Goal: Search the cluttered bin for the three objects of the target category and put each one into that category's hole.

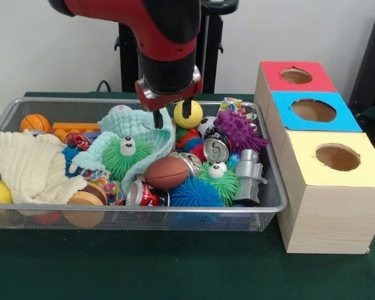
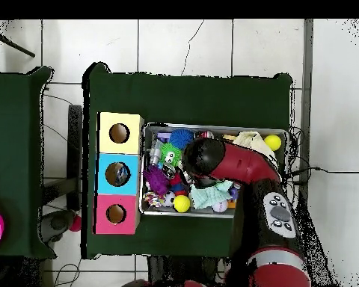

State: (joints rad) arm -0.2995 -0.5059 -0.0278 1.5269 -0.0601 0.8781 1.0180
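The gripper (image 1: 173,117) hangs over the bin's (image 1: 272,181) far middle w/ fingers spread, nothing held; one tip is above the mint cloth (image 1: 147,134), the other is in front of a yellow ball (image 1: 188,114). The blue hole (image 1: 313,110) is right of the bin, betw. red and yellow holes.

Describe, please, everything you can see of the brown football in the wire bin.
The brown football is a small toy ball, oval with pointed ends, reddish brown and smooth-looking. It lies on its side near the middle of the bin, on top of the clutter. It rests against a crushed red can below, a blue spiky ball at its lower right and the mint cloth at its left. The gripper hangs above and behind it, not touching.
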